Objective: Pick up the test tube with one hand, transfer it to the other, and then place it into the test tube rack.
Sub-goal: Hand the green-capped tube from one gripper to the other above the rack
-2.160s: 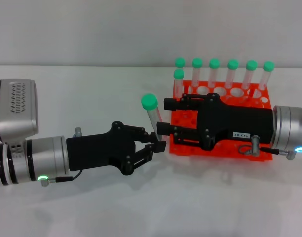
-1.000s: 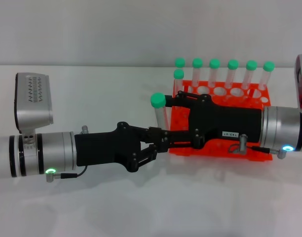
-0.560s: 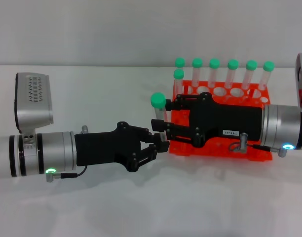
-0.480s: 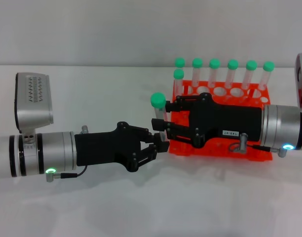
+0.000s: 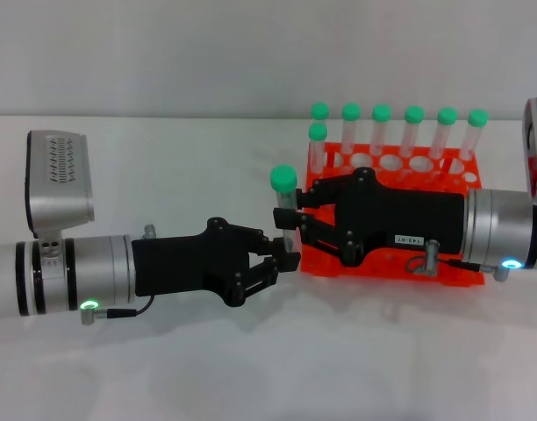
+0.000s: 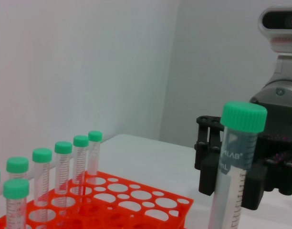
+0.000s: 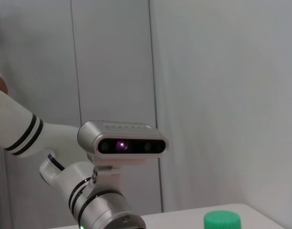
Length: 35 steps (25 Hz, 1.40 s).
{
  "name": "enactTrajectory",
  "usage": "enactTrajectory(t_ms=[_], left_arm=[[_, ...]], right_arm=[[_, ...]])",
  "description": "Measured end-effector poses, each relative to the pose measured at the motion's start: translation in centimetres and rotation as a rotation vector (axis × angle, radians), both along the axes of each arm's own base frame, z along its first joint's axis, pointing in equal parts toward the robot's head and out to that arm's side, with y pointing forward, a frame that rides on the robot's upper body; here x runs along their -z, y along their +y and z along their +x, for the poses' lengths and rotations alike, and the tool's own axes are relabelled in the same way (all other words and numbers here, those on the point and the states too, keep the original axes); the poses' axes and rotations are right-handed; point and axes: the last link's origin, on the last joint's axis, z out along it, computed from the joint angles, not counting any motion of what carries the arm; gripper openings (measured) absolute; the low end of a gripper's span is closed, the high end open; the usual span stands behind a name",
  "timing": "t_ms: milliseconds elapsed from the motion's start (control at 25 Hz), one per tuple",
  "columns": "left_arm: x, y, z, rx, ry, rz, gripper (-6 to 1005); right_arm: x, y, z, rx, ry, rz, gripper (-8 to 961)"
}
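White bench, rack (image 5: 400,219) toward far right edge. Test tube (image 5: 286,210) upright mid-bench between grippers; left gripper (image 5: 282,260) clamps its base, right gripper (image 5: 290,217) closed on upper body, just beside rack.

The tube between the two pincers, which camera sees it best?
The left wrist view: the test tube fills it up close, printing and all. The head view shows it small between both pincers; the right wrist view shows only its green cap.
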Motion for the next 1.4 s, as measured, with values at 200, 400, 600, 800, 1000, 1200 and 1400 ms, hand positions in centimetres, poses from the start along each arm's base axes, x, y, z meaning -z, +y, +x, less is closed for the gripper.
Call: enactTrajectory(t_ms=[200,400,600,800,1000,1200,1400], left_arm=[[0.0,-0.1,-0.1,-0.004,0.0,0.0,168],[-0.2,-0.1,-0.3,-0.009,0.001,0.005,168],[-0.4,-0.1,-0.5,-0.019,-0.002,0.007,168],[-1.0,-0.3,-0.9,-0.021,-0.001,0.017,167],[-1.7,-0.6,-1.5,-0.035,-0.018,0.039,178],[-2.1,-0.7,-2.0,-0.05,-0.015,0.054,189],[-2.1,-0.8,-2.3,-0.062,-0.012,0.061,200]], right_arm=[[0.1,-0.1,0.1,0.001,-0.001,-0.001,203],[0.0,-0.1,0.3,0.009,0.0,0.002,206],[-0.2,0.0,0.6,0.016,-0.001,0.006,208],[-0.3,0.0,0.6,0.018,-0.002,0.007,211],[-0.3,0.1,0.6,0.018,-0.003,0.011,213],[-0.4,0.3,0.5,0.016,-0.006,0.018,215],[-0.3,0.3,0.3,0.013,-0.006,0.018,218]])
